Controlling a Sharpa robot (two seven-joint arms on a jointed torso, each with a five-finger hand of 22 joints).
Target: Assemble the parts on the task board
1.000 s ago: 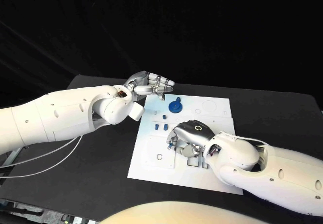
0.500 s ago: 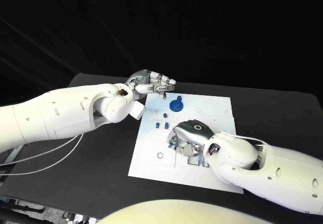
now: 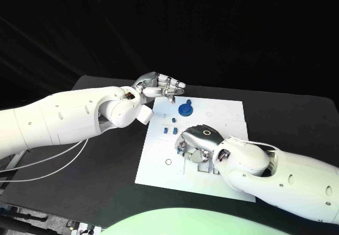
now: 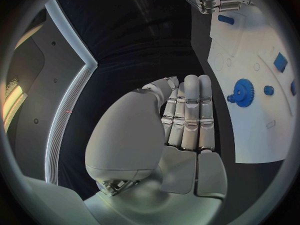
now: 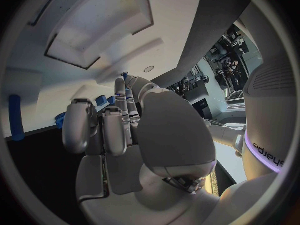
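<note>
Since the earlier frames we record the left hand (image 3: 159, 87) staying still off the far-left corner of the flat white rectangular task board (image 3: 159, 166), and the right hand (image 3: 196, 143) shifted a little toward eleven o'clock over the board's middle; the parts lie as they did.

In the head view the left hand hovers at about eleven o'clock of the board. Its fingers are curled in together and we see nothing between them; the left wrist view shows them folded side by side over the palm (image 4: 187, 117).

The right hand hovers over the board's centre, fingers bent downward above the surface. It seems to hold a small blue peg: a bit of blue shows at the fingertips in the head view and in the right wrist view.

The round blue toothed gear (image 3: 185, 109) sits at twelve o'clock on the board, just beside the left hand. Three small blue pegs (image 3: 169, 131) stand between the gear and the right hand, at the right hand's eleven o'clock.
</note>
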